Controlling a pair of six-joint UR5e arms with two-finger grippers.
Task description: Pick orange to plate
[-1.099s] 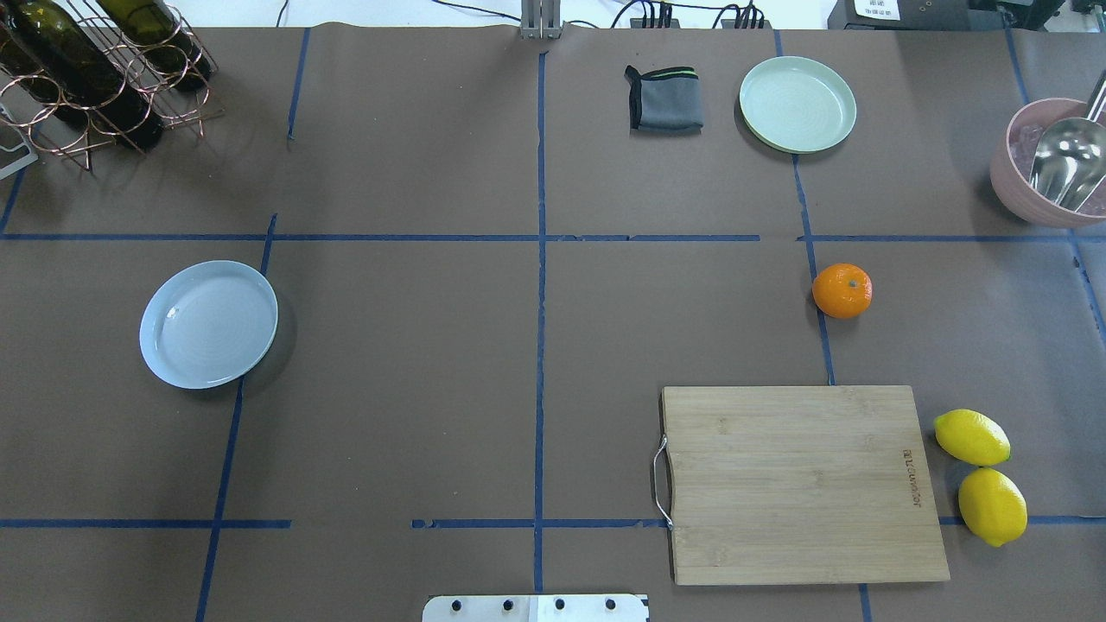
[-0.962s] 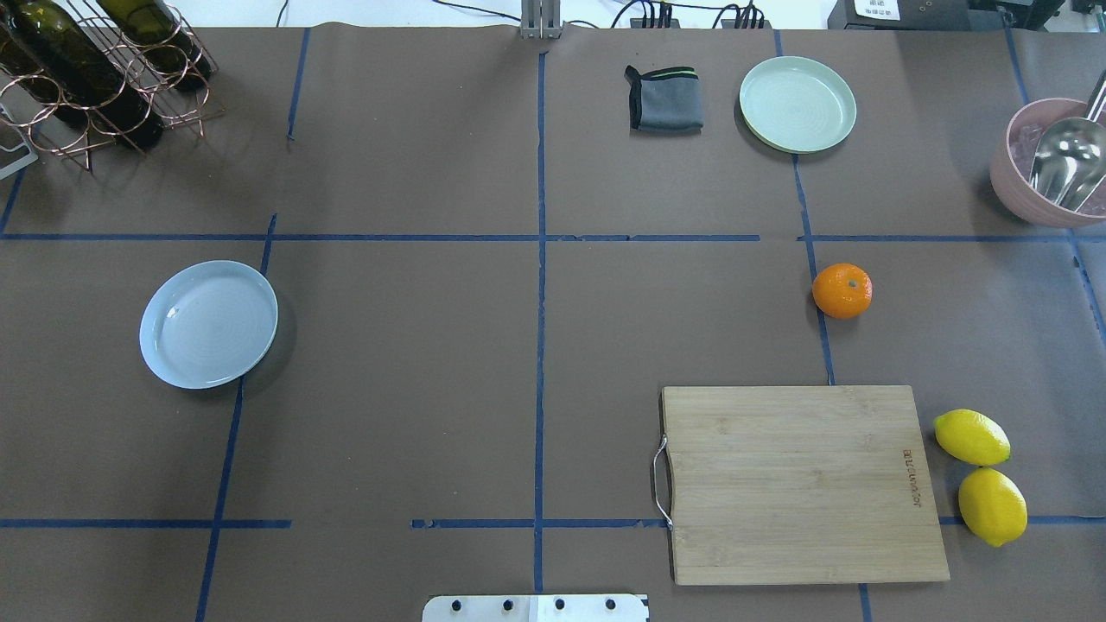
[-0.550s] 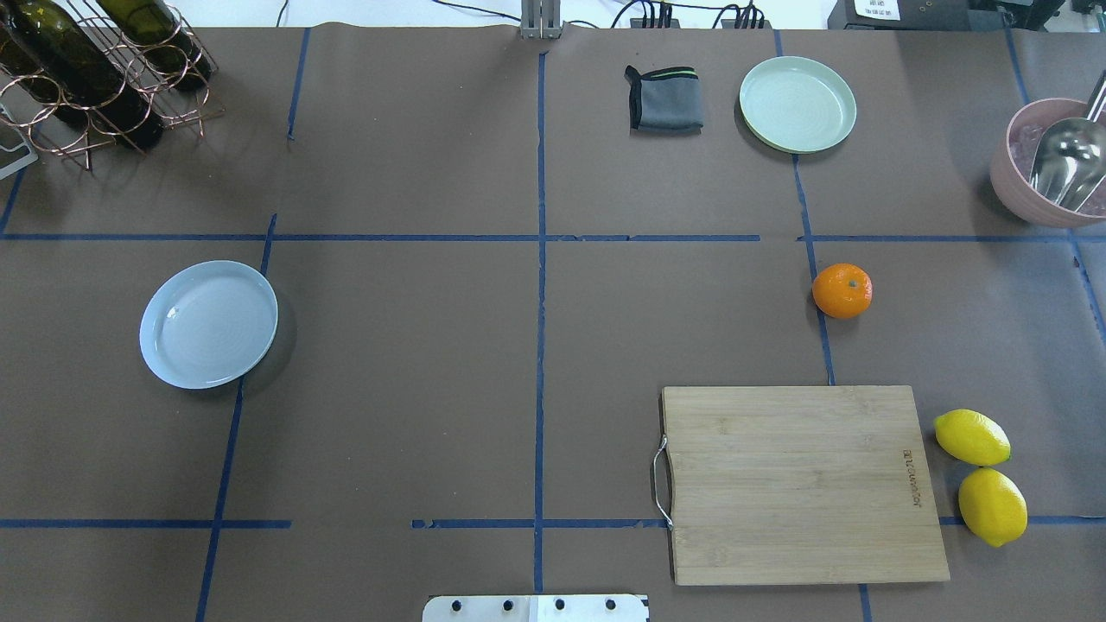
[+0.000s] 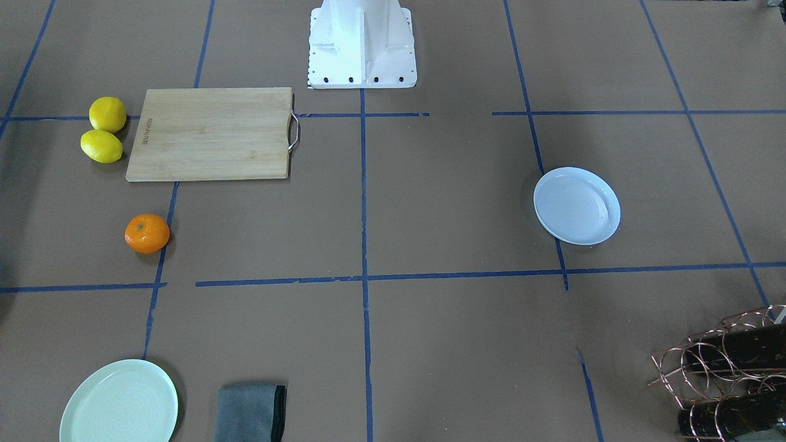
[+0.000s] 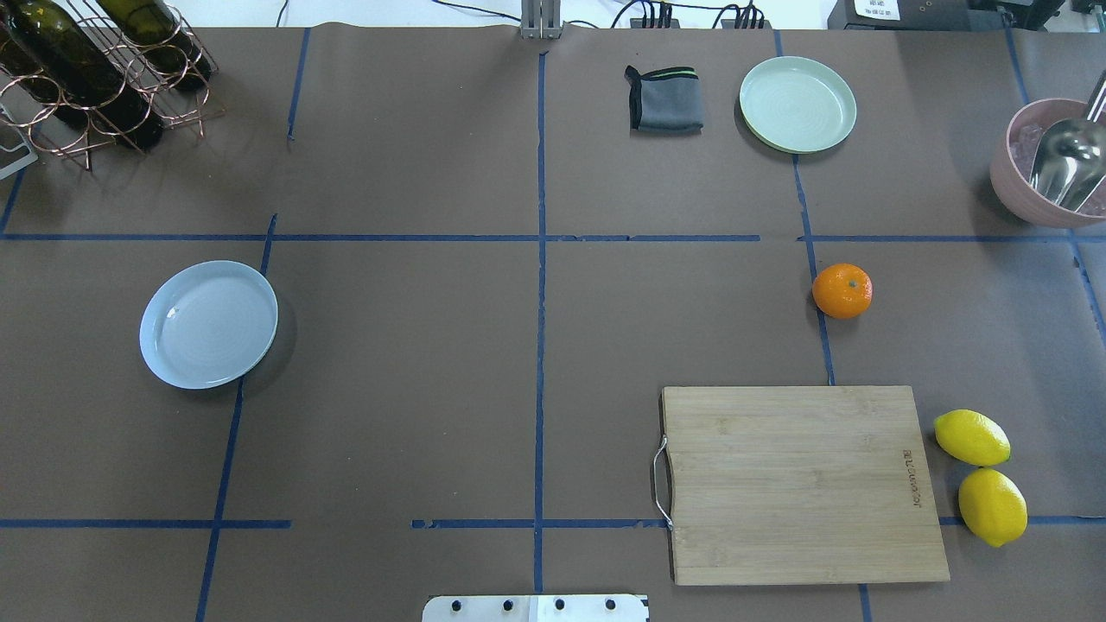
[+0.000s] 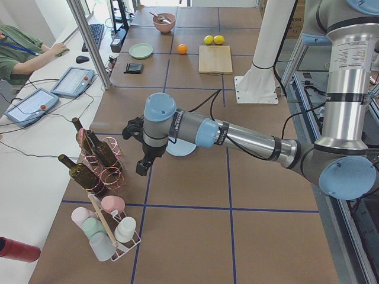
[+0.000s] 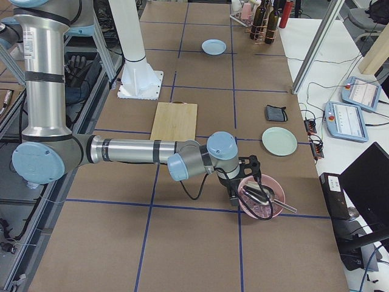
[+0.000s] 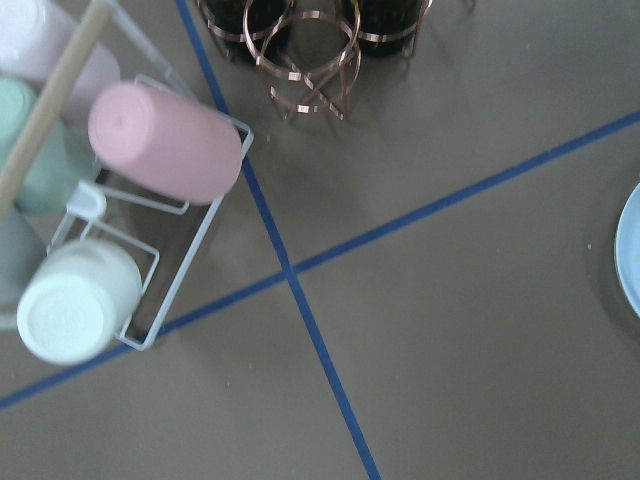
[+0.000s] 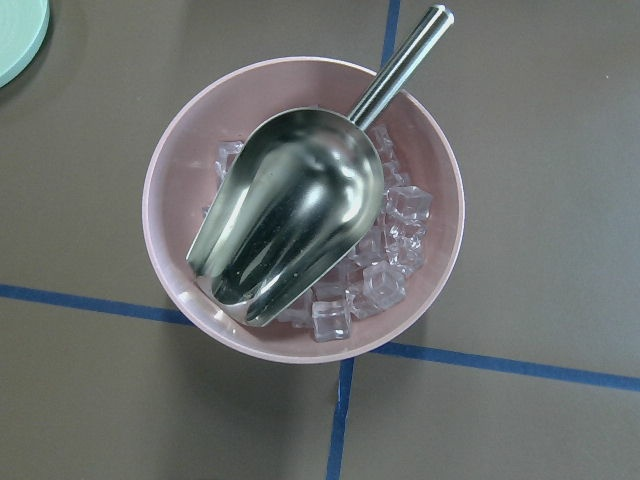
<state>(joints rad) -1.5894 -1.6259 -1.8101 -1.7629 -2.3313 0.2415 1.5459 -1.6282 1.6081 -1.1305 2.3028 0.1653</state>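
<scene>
Brown paper crossed with blue tape is covering the table [image 5: 415, 389] you are working over. At the far left corner of the overhead view, a copper wire rack [image 5: 104, 78] is holding dark bottles. Nearer you on that left side, the plate [image 5: 208, 324] is lying flat and bare, its right rim overlapping a tape line.

From the left end of the table, you are seeing the left gripper [image 6: 141, 168] hanging above the paper between the bottle rack and the plate. Its fingers are standing wide open. Its wrist camera is looking down on a white wire stand [image 8: 190, 255] with a pink cup [image 8: 165, 142] lying on it.

Moving right past the centre tape line, a folded grey cloth [image 5: 664, 99] and a mint-green plate [image 5: 797, 104] are sitting side by side at the far edge. The orange [image 5: 842, 290] is resting on the table just right of a tape line, well apart from the plate and beyond a wooden cutting board [image 5: 804, 484]. Two lemons [image 5: 972, 437] are lying just beside the board's right edge.

At the far right, a pink bowl [image 5: 1011, 186] of ice cubes [image 9: 385, 255] is holding a metal scoop [image 5: 1067, 160]. The right gripper [image 7: 233, 196] is hanging over that bowl; it is wide open too.
</scene>
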